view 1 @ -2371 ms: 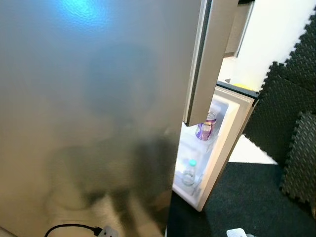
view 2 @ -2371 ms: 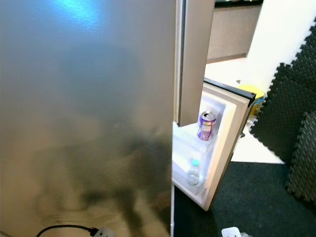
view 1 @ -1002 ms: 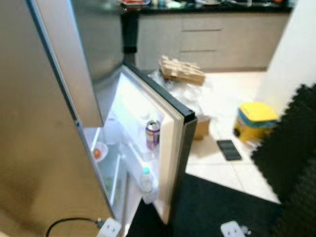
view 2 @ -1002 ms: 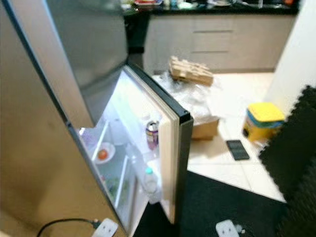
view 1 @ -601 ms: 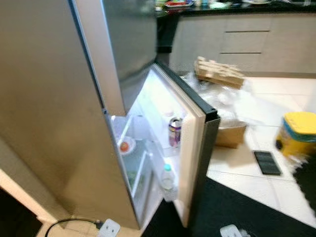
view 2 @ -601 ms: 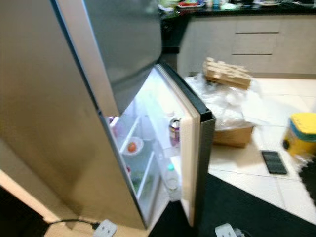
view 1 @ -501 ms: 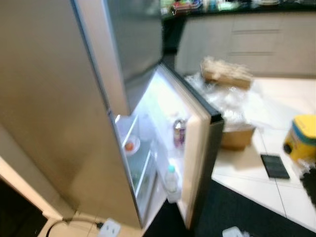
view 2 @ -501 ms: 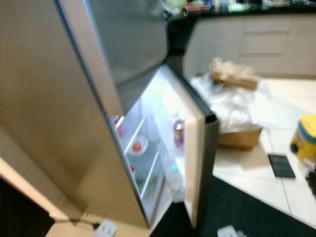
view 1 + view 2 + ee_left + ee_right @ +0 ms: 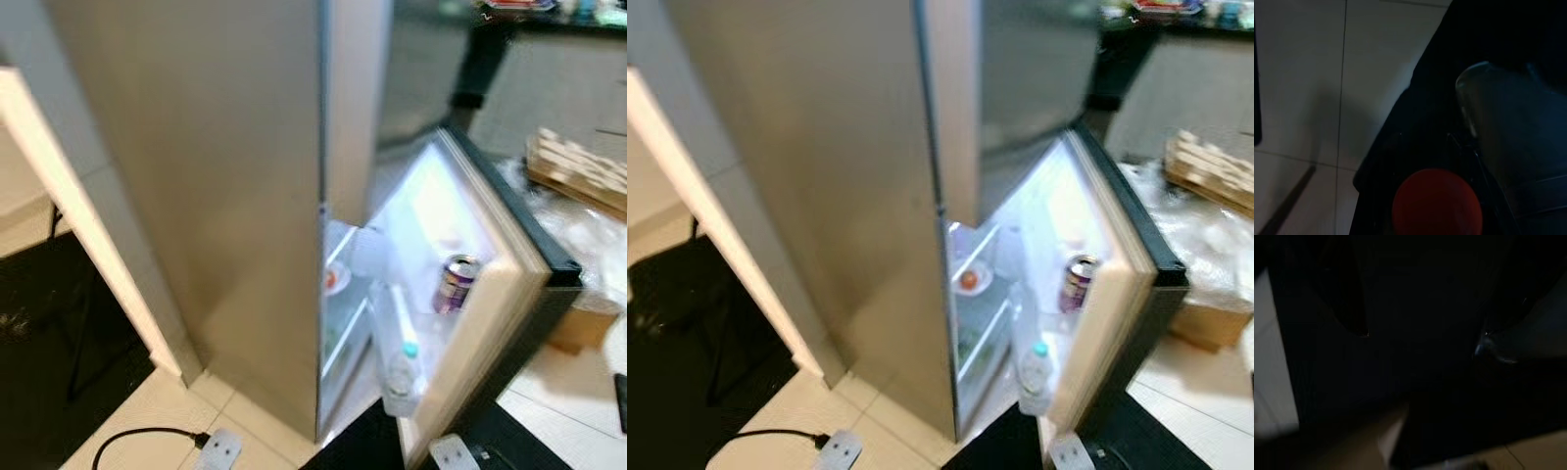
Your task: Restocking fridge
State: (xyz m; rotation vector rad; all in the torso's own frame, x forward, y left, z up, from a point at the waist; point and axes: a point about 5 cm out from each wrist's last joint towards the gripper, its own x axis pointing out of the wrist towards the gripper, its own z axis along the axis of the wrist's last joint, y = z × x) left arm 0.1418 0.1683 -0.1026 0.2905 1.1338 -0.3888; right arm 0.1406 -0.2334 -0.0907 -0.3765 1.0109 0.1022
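Observation:
A tall steel fridge (image 9: 225,196) stands in front of me with its lower door (image 9: 509,294) swung open to the right and the inside lit. In the door's upper shelf stands a purple can (image 9: 453,284); a clear water bottle (image 9: 400,367) sits in the shelf below. On an inner shelf lies a small plate with a red-orange fruit (image 9: 969,280). The left wrist view is dark and shows a round red cap (image 9: 1437,203) close up beside a clear container (image 9: 1508,127) over pale floor tiles. The right wrist view is almost black.
A white part of my own body with a black cable shows at the bottom of the view. A pale wall edge (image 9: 78,225) and black mat (image 9: 59,333) are on the left. At the right sit a cardboard box (image 9: 583,328), crumpled plastic and stacked wood (image 9: 578,171).
The whole picture has swung: the camera turned left, so the fridge now sits centre-right and the wall edge and black mat have come into sight. The things inside the fridge stay put.

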